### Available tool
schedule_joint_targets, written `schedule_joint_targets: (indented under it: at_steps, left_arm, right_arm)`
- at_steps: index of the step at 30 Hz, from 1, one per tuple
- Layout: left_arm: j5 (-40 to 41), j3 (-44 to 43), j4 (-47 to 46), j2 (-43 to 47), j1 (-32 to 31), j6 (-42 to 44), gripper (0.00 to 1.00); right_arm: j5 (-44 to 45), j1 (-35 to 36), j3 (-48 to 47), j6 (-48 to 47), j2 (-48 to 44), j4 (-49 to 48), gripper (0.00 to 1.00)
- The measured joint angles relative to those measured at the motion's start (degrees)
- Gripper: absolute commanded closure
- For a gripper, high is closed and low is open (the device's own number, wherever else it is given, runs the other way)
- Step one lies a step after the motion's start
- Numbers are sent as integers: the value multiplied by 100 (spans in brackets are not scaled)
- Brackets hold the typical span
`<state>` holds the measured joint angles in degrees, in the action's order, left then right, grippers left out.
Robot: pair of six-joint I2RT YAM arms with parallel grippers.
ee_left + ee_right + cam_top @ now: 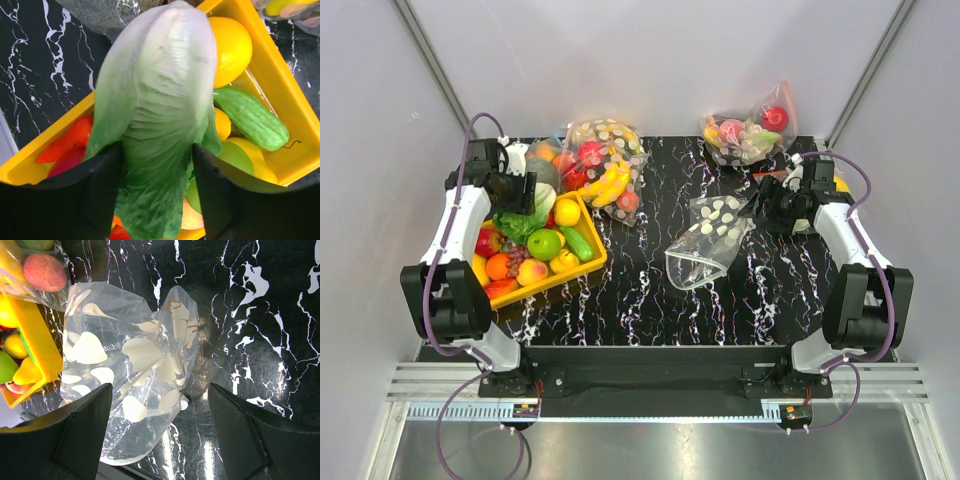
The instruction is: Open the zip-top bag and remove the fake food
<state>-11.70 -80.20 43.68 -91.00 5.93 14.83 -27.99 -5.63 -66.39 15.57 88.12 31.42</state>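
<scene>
The zip-top bag (pixel 712 240), clear with white dots, lies crumpled on the black marble table, its open mouth toward the near edge; it looks empty in the right wrist view (pixel 130 360). My right gripper (pixel 752 212) (pixel 160 430) is open just above the bag's right end, holding nothing. My left gripper (pixel 525 195) (pixel 157 195) is opening around the leafy green lettuce (pixel 160 100) (pixel 523 225), over the yellow tray (pixel 592 268) (pixel 285 85). A green apple (pixel 544 243) (pixel 235 155) and a red fruit (pixel 488 240) lie in the tray.
The tray also holds a cucumber (pixel 250 117), a lemon (pixel 230 45) and other fruit. A bulkier dotted bag with bananas (pixel 605 165) lies behind the tray. Another filled bag of fruit (pixel 750 130) sits at the back right. Grey walls close in on both sides.
</scene>
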Motion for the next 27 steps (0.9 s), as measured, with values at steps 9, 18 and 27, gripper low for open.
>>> schedule_joint_targets:
  at_steps: [9, 18, 27]
  left_arm:
    - [87, 0, 4, -2, 2, -157, 1]
    - [140, 0, 37, 186, 2, -348, 1]
    - [-162, 0, 46, 944, 0, -815, 1]
  right_arm:
    - [0, 0, 0, -20, 0, 0, 16]
    - [-2, 0, -26, -26, -11, 87, 15]
    - [-7, 0, -372, -63, -358, 280, 14]
